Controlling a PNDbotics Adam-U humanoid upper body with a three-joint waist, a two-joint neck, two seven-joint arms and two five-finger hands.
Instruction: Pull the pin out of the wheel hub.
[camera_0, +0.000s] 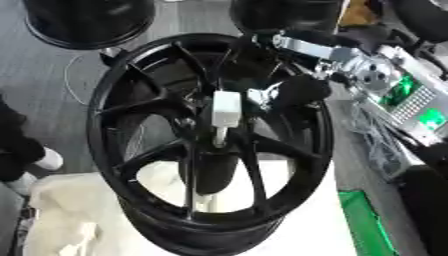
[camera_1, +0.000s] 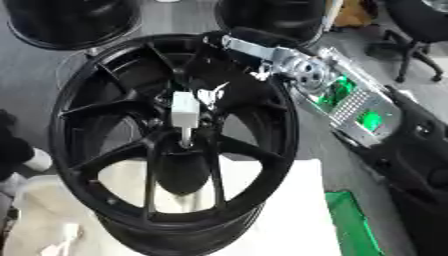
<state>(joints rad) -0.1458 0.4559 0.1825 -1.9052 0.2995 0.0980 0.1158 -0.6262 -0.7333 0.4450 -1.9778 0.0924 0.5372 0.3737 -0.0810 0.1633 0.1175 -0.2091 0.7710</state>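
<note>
Left eye view is showing the wheel (camera_0: 210, 140) lying flat, face up, bottom of the rim resting on a white cloth (camera_0: 70, 215). Likely reason: lying flat, the hub is facing up so the pin can come straight out upward.

Pin (camera_0: 225, 111): white blocky head with a thin pale stem below, sitting at the hub centre where the spokes are meeting. Looks seated, not yet out.

Right arm (camera_1: 350, 105) is coming in from the upper right, silver with green lights. Right hand (camera_0: 302, 90) is showing as a dark mass over the upper right spokes, just beside the pin head on its right. Black on black here; I cannot tell whether the fingers are spread, curled or pinching anything. Contact with the pin: cannot tell either. My reading is that it is approaching for a grasp of the head.

Left hand is not showing in either view.

Right eye view is giving what the left does not: more of the forearm and a silver joint, a small light gap between hand and pin head, and an office chair (camera_1: 420, 30) at the far right. Left eye view is giving more of a green strip (camera_0: 367, 225) beside the cloth.

More black rims (camera_0: 87, 20) are lying behind.
</note>
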